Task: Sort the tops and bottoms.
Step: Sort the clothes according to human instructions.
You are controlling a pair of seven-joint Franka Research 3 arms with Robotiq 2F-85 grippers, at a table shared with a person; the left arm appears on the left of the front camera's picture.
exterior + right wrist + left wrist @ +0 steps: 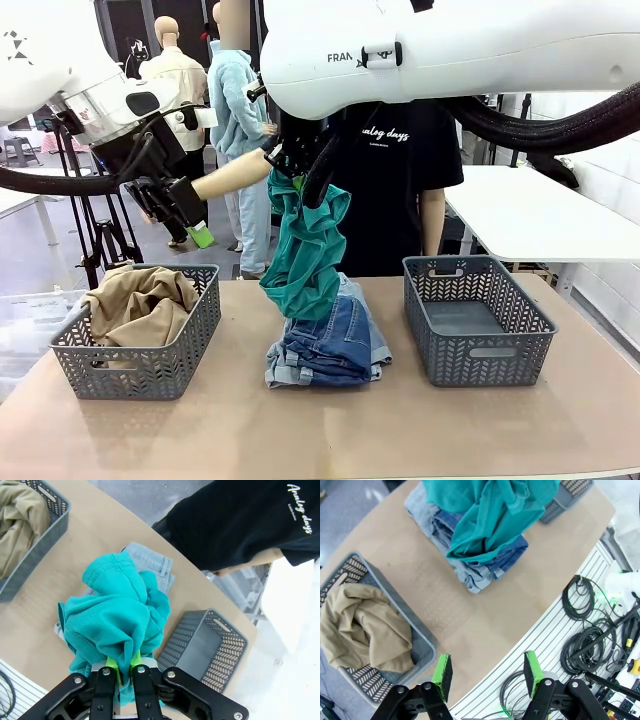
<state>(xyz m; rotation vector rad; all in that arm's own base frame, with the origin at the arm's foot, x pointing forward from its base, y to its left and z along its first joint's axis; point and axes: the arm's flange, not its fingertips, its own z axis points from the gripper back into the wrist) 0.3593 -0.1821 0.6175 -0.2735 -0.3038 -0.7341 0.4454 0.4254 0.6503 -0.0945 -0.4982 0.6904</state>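
My right gripper (122, 666) is shut on the teal-green top (120, 615), which hangs bunched above the table's middle (305, 250). Its lower end touches the pile of denim bottoms (330, 345), dark blue and faded pairs stacked at the centre (470, 555). The tan-beige top (140, 305) lies crumpled in the left grey basket (195, 340), also seen in the left wrist view (362, 630). My left gripper (487, 672) is open and holds nothing, raised high above the right part of the left basket (185, 205).
An empty grey basket (475, 320) stands at the right. A person in a black T-shirt (400, 170) stands at the far side, one forearm (235, 175) reaching toward the lifted shirt. Cables (585, 630) lie on a ribbed surface below the table's near edge.
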